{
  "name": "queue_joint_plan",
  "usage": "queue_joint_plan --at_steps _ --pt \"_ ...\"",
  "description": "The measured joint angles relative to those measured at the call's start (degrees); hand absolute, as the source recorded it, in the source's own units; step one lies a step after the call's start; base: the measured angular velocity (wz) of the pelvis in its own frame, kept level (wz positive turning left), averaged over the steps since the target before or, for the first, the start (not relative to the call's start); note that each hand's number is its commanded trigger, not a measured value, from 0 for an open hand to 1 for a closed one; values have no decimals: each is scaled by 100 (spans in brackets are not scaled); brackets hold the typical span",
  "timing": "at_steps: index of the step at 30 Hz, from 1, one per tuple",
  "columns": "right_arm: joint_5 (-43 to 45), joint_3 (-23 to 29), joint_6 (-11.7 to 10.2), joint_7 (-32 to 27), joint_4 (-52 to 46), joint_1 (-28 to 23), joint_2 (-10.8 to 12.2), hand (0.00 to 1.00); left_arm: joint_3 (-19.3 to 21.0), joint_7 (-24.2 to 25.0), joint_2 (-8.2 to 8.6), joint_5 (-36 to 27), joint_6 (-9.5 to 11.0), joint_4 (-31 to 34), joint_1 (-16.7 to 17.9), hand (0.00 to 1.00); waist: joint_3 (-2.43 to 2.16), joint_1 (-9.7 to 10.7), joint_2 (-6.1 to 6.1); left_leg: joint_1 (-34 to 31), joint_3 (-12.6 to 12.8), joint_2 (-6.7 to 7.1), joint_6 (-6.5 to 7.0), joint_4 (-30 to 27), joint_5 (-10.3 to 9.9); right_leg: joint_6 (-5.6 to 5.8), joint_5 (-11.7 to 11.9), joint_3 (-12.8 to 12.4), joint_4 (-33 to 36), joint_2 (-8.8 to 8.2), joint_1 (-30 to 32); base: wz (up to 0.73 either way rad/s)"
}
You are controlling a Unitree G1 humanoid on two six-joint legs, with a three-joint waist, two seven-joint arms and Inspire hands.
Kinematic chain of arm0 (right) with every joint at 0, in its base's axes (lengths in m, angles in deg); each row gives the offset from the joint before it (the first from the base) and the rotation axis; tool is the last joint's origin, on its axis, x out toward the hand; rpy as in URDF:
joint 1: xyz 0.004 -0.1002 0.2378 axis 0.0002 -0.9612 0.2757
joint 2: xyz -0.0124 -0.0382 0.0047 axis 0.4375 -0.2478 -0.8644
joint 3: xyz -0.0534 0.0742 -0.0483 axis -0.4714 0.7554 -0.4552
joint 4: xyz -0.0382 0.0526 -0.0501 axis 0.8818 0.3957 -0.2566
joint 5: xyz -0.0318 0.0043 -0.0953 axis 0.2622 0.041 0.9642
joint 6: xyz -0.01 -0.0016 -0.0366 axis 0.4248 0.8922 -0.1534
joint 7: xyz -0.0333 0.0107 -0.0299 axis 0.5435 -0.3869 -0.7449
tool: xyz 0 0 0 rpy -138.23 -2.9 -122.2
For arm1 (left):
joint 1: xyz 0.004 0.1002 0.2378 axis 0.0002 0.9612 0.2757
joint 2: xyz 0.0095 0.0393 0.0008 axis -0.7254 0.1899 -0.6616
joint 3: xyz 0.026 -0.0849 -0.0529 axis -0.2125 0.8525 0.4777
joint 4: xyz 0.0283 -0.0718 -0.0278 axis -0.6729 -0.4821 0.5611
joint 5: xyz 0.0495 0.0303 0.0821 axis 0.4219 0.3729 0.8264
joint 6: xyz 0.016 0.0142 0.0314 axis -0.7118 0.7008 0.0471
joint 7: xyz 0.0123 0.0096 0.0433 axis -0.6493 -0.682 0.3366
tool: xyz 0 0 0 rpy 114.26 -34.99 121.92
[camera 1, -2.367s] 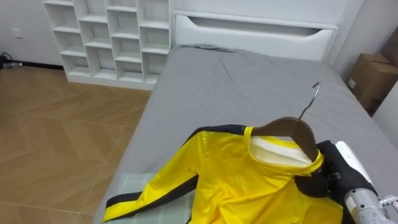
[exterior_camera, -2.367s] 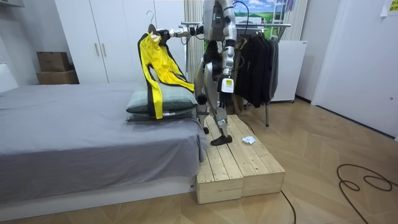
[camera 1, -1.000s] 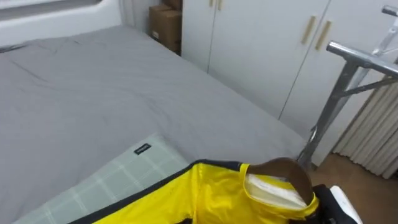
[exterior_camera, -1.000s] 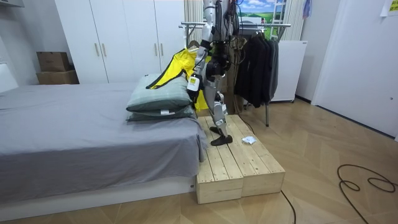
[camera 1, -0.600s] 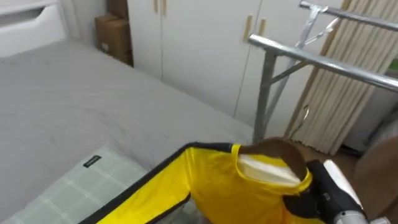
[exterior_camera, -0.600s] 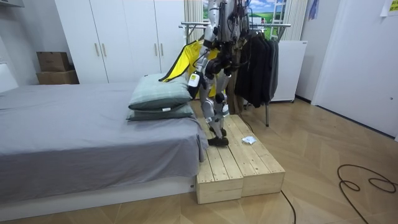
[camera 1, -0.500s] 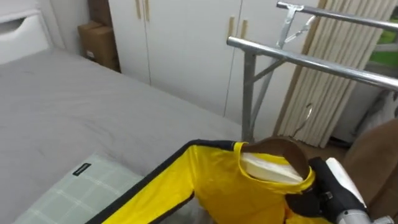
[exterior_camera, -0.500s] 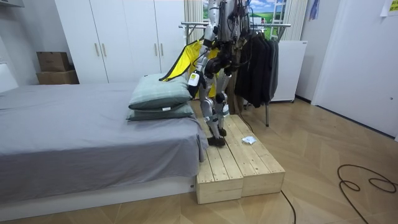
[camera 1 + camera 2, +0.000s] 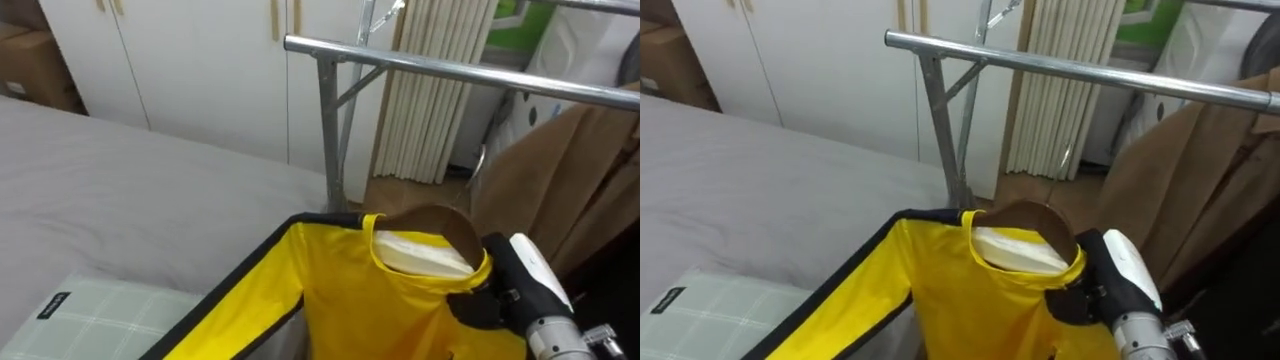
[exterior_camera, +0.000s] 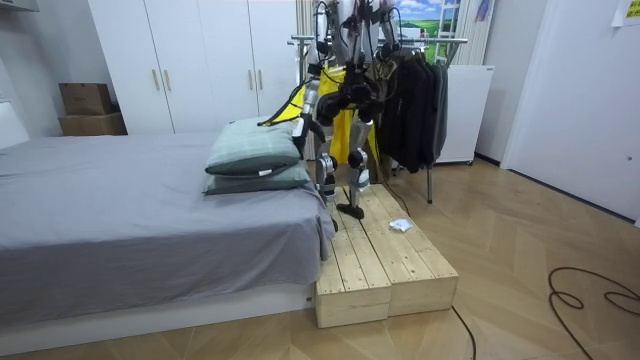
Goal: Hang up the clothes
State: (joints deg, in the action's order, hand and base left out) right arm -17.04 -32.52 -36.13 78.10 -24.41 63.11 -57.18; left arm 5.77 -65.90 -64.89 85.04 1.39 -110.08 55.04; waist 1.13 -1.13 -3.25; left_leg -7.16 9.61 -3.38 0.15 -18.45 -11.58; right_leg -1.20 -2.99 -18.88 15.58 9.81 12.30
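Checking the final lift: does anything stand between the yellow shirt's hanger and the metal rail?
Nothing visible does. The hanger with the yellow shirt sits below a bare stretch of the rail. The rack's upright post stands to its left, and a brown coat hangs to its right.

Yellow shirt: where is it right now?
In the left eye view the yellow shirt, on its wooden hanger, sits low right at the robot's right hand, below the metal clothes rail.
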Motion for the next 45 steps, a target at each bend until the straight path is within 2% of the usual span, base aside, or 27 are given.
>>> queue_joint_plan --at_steps 2,3,4,6,12,17,20,23,25,28,34,37,42,45 --pt "1 -46 18 1 0 -43 39 100 14 1 16 0 -78 -38 -2 0 -1 -22 -8 51 194 -40 3 40 -26 -19 48 116 -1 -61 69 -53" --pt "8 -60 50 2 3 -57 39 100 56 6 32 0 -90 -49 -1 0 26 -23 4 117 290 -68 1 66 -31 -47 58 347 10 -138 87 -31" --pt "16 -60 88 2 3 -79 37 100 138 6 30 0 -108 -48 -11 0 31 12 6 134 297 -50 -8 69 -41 -77 43 353 14 -134 74 -18" --pt "6 -60 122 23 -35 -80 37 100 232 6 27 4 -112 -48 -28 0 36 77 -17 133 284 -19 -28 120 -53 -101 36 247 2 -100 78 -4" --pt "31 -65 238 321 -486 79 32 100 462 24 27 68 -165 -41 -105 0 28 71 -34 197 296 -10 -61 312 0 -183 113 -18 -94 16 43 -15" --pt "16 5 239 370 -505 224 18 100 567 110 17 207 -165 46 -147 0 26 99 -49 288 268 -12 -66 394 0 -192 113 -64 -166 40 -55 -6" --pt "-3 76 245 541 -638 241 3 100 659 120 14 279 -165 232 -154 0 17 97 -105 289 260 -4 -69 483 7 -198 118 -37 -181 32 -43 0" --pt "-39 91 259 663 -641 462 -132 100 679 106 9 307 -164 229 -200 0 21 76 -154 375 250 6 -87 496 22 -244 132 58 -165 13 -82 0" --pt "-39 90 305 696 -641 731 -325 100 664 97 -23 307 -164 216 -196 0 28 49 -211 445 236 2 -89 531 20 -295 117 150 -184 -2 -142 3" --pt "-42 90 341 736 -655 1051 -534 100 661 99 -62 307 -164 220 -195 0 23 46 -252 505 165 -8 -104 569 29 -312 114 180 -245 -3 -229 11" --pt "-2 73 352 919 -660 1154 -580 100 622 114 -138 307 -162 235 -196 0 19 -77 -261 582 56 -39 -147 577 9 -442 105 322 -279 5 -333 8" --pt "-3 44 353 1028 -660 1189 -580 100 608 115 -142 336 -161 288 -196 0 18 -127 -263 569 4 -45 -153 581 7 -462 88 337 -279 8 -333 9" --pt "238 -80 414 1263 -640 1341 -732 100 600 279 -171 735 -139 349 -195 0 6 -401 -295 626 -104 -44 -176 607 23 -506 74 323 -277 33 -396 4" --pt "126 -153 442 1400 -619 1465 -833 100 605 364 -224 735 -136 349 -195 0 3 -412 -328 693 -217 -28 -179 603 24 -494 -15 340 -291 30 -472 16"
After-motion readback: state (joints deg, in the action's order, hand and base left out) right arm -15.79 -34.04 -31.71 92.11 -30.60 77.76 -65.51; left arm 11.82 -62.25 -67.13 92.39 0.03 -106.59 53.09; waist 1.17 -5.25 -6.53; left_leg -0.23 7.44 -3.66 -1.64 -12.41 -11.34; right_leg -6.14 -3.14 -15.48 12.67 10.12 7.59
